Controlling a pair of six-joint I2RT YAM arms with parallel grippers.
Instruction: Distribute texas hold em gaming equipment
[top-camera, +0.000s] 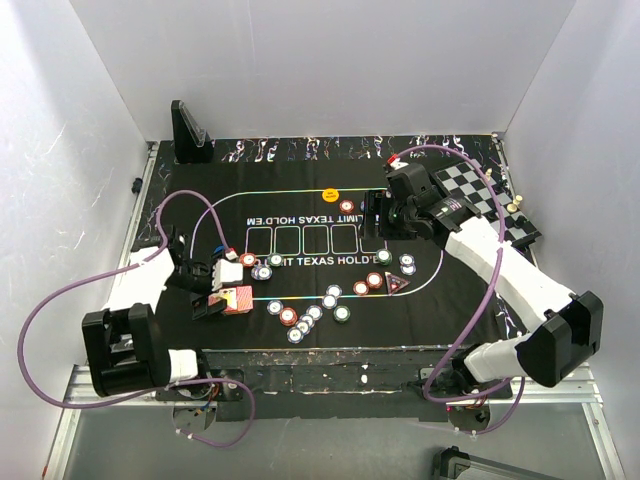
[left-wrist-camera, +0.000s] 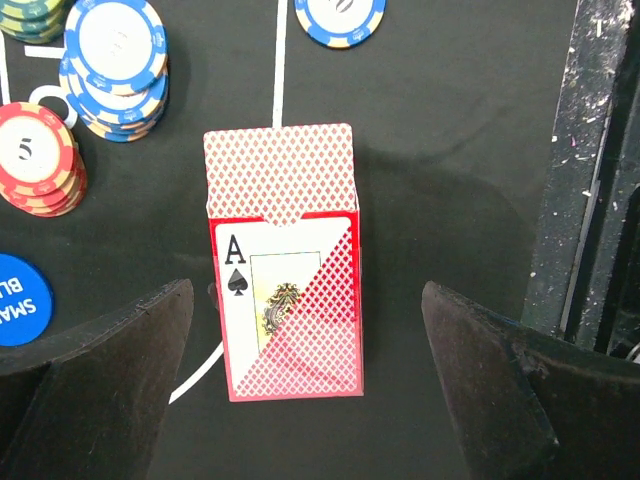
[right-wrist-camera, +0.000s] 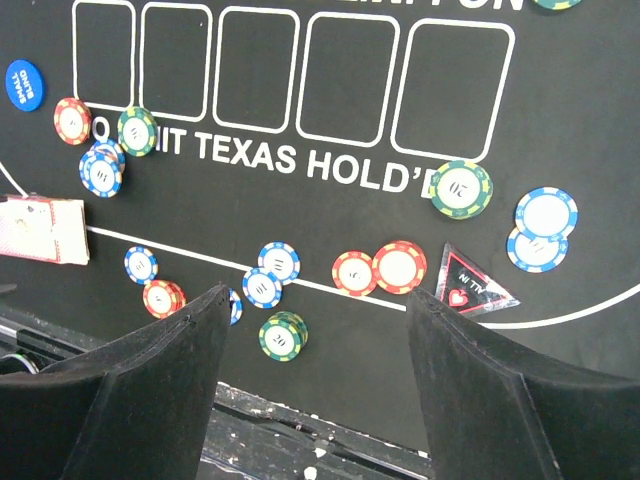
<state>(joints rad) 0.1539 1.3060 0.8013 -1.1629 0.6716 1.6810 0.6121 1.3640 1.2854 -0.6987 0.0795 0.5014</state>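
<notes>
Card box (left-wrist-camera: 285, 300) flat on mat (left-wrist-camera: 460, 150), near-left part of bench (left-wrist-camera: 590, 200), flap open at far end; left pincer (left-wrist-camera: 305, 285) wide open, fingers either side of box, clear of it; right pincer (right-wrist-camera: 318, 292) open, empty, above chips (right-wrist-camera: 398, 267). Box likely light, thin stiff card, glossy, slippery; pinch long sides mid-body, gently; tipping toward flap risks spilling cards.

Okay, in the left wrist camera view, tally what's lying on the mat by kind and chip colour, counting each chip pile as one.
Card box: 1
Blue chip piles: 2
Red chip pile: 1
Green chip pile, cut off at the corner: 1
Blue small-blind button: 1
Total: 6
</notes>
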